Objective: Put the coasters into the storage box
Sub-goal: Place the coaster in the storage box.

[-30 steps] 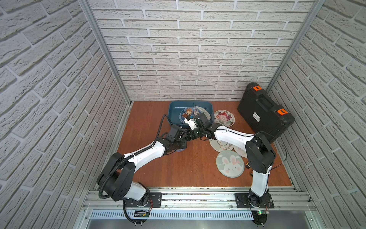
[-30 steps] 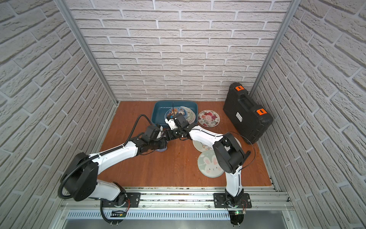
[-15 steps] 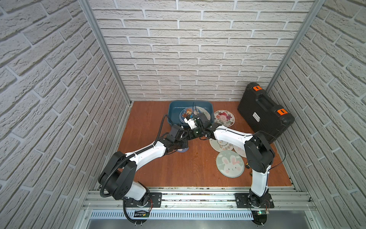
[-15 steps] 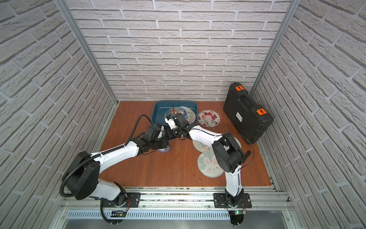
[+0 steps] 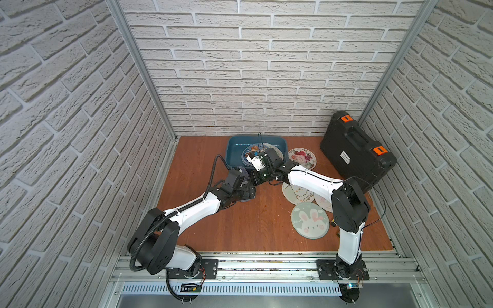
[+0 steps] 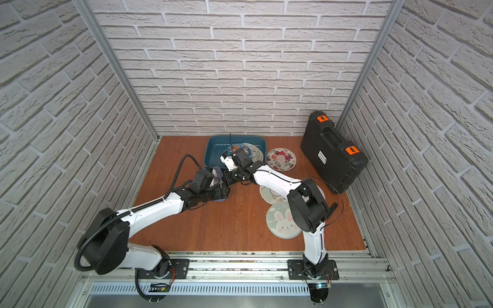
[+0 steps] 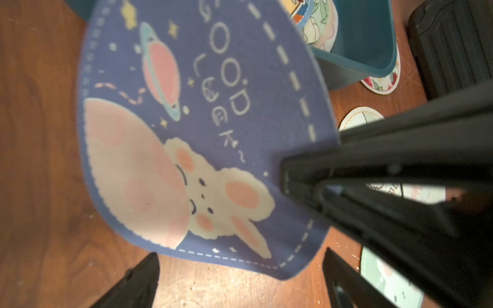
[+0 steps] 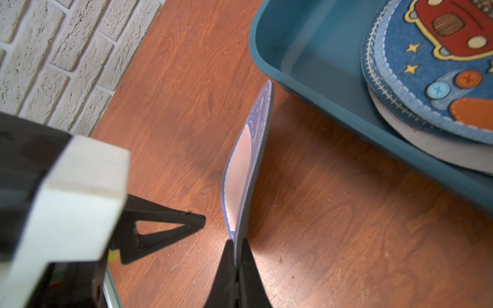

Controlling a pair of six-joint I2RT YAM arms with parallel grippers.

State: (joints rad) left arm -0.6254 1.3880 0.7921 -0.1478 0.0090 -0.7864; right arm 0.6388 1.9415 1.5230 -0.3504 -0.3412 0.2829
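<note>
A blue bunny coaster [image 7: 202, 133] hangs above the wood floor just in front of the teal storage box [image 5: 231, 152]. My right gripper [image 8: 236, 246] is shut on its rim, and the coaster [image 8: 250, 160] shows edge-on. My left gripper [image 7: 240, 280] stands open below its lower edge without touching it. In both top views the two grippers meet near the box's front; the left gripper [image 5: 246, 192] mostly hides the coaster. Several coasters lie in the storage box [image 8: 293, 69], a blue car one [image 8: 432, 61] on top.
On the floor to the right lie a rose coaster [image 5: 302, 159], a cream bear coaster [image 5: 294, 193] and a green bunny coaster [image 5: 309, 220]. A black hard case [image 5: 356, 150] with orange latches stands at the back right. Brick walls close three sides.
My right gripper has shut on the blue coaster's rim. After that my left gripper opened and let the coaster go. Both arms have stayed nearly in place.
</note>
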